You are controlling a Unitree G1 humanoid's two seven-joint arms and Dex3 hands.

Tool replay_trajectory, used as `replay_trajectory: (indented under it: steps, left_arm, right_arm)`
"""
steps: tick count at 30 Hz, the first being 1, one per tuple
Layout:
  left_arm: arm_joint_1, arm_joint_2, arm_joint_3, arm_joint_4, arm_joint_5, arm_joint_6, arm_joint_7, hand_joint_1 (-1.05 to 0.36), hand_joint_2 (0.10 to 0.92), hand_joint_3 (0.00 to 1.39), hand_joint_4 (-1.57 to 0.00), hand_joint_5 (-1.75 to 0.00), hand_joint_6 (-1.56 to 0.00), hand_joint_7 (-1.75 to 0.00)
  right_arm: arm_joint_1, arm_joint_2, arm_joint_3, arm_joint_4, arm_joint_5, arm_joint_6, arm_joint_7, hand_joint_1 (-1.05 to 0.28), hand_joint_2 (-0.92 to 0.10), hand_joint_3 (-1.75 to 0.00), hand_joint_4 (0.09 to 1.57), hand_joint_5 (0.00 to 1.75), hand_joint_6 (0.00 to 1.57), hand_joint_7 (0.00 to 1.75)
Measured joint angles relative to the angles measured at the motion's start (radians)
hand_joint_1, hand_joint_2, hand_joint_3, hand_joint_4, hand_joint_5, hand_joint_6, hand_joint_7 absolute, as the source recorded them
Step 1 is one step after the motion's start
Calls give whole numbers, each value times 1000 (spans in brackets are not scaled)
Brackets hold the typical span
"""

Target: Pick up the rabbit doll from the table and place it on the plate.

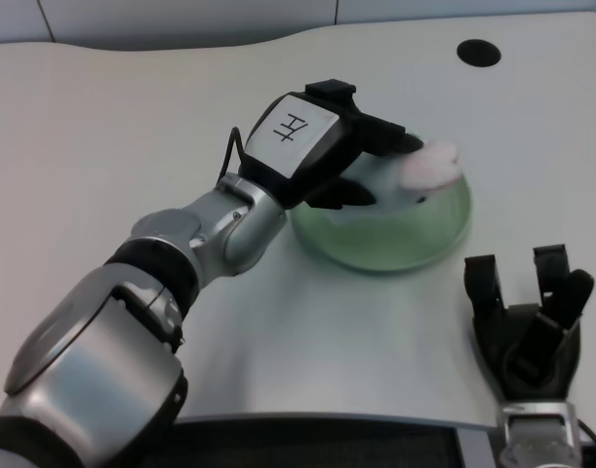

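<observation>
Over the green plate, right of table centre: the rabbit doll, a blurred white-and-pink shape, sits above the plate's far rim. Its pale body seems to run down under the left hand; whether it already touches the plate or hangs just above it, I cannot tell.

Left hand: dark fingers curled around the doll, one lying across its top, a lower one tucked beneath. Opening, letting go.

Step in hand, as I judge it: the carry is done and this is the placing stage. Next move calls for opening the fingers the rest of the way and lifting clear without dragging the soft toy along.

Outward: the silver left forearm crosses from lower left, a white label on the back of the hand. The right hand hovers over the white table near the front edge, just beside the plate. A dark round hole shows at the table's far right.

Hard to make out: the doll's face and ears are smeared by blur; the plate's left rim is hidden by the hand; the right forearm is cut off at the lower edge.
</observation>
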State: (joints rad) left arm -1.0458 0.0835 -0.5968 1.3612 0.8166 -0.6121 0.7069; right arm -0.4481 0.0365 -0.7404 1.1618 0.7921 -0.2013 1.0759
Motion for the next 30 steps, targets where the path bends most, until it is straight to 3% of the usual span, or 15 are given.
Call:
replay_trajectory:
  steps: [3,10,18,25,30]
  left_arm:
    - [1,-2,-11,2,4,56,-16,-473,863,0,-306,-428,-576,0]
    - [5,-2,-13,2,3,94,-50,-564,890,11,-222,-301,-459,0]
    - [16,-2,-13,2,1,98,-61,-651,921,15,-217,-244,-406,0]
    - [26,-1,22,1,-33,84,-99,-814,921,219,-182,-186,-283,-1]
    - [34,0,49,0,-65,74,-135,-828,921,244,-177,-176,-266,-1]
  right_arm:
    - [4,2,0,-6,0,0,10,-590,-921,-202,775,1746,593,1711]
    - [9,7,0,-17,0,-1,10,-587,-921,-196,765,1746,590,1700]
    - [10,7,-1,-18,0,4,12,-581,-921,-201,770,1746,599,1677]
    - [10,5,0,-17,-1,9,12,-576,-921,-195,768,1746,579,1712]
    - [10,4,2,-16,-1,9,12,-575,-921,-199,769,1746,580,1715]
